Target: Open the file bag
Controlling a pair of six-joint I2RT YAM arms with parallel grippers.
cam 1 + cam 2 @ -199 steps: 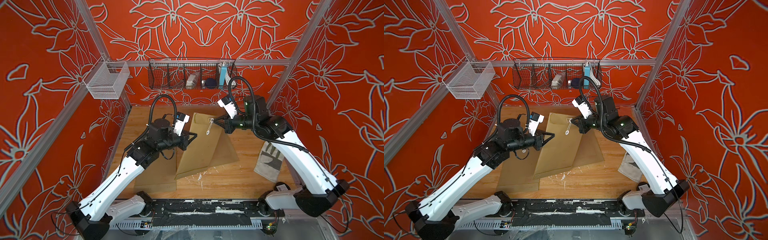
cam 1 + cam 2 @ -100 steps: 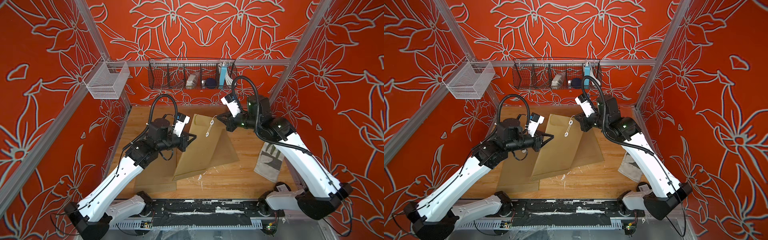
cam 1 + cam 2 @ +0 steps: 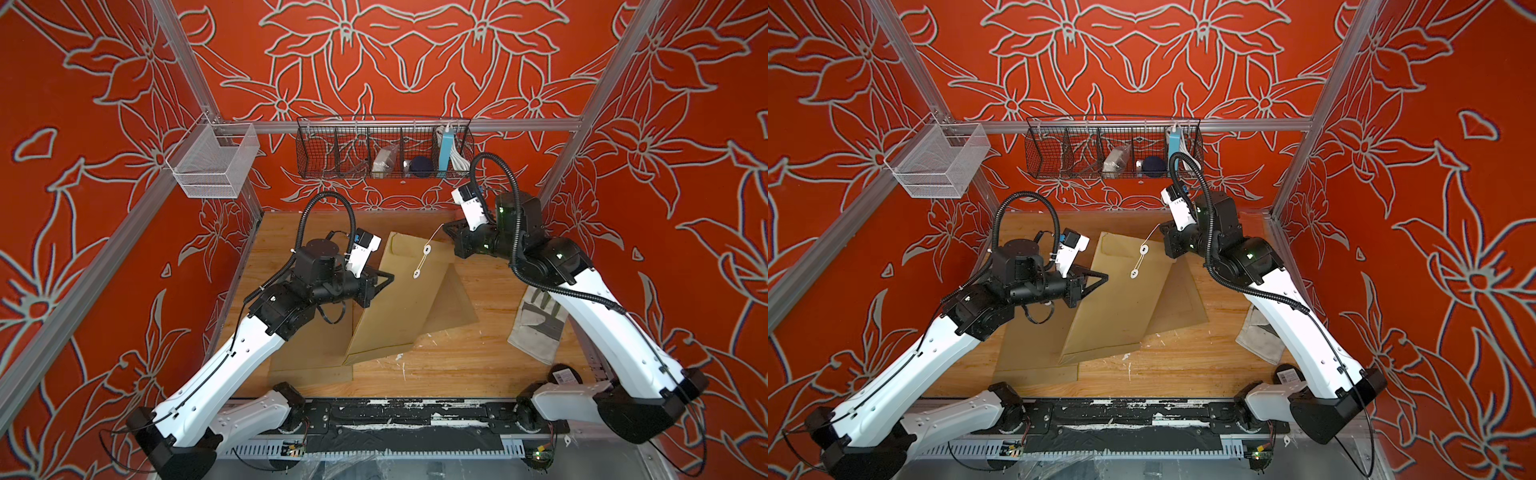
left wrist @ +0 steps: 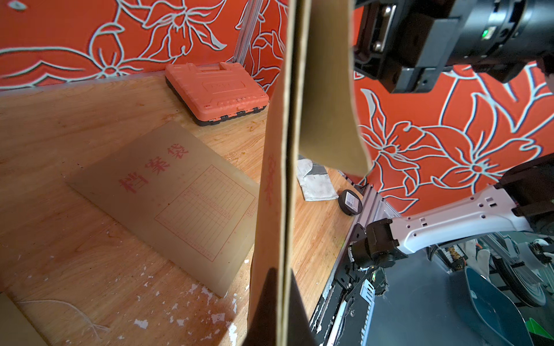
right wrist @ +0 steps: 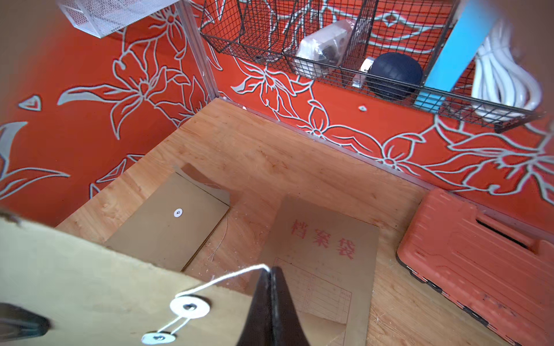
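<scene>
The file bag [image 3: 399,299] is held tilted over the bench [image 3: 457,365], its edge pinched in the closed left gripper [image 3: 390,277]. The right gripper [image 3: 445,227], also closed, grips the bag's string [image 3: 434,240], drawn taut. A second bag [image 3: 453,303] and a third bag [image 3: 307,353] lie flat beneath. A glove [image 3: 538,328] and an orange case [image 4: 215,90] sit to the right.

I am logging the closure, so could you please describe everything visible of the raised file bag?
The file bag is a flat brown paper envelope, held up at a tilt. Two white discs sit on its upper face; a white string runs between them and on, taut, to the shut right claw, which pinches its end. The shut left claw clamps the bag's side edge.
</scene>
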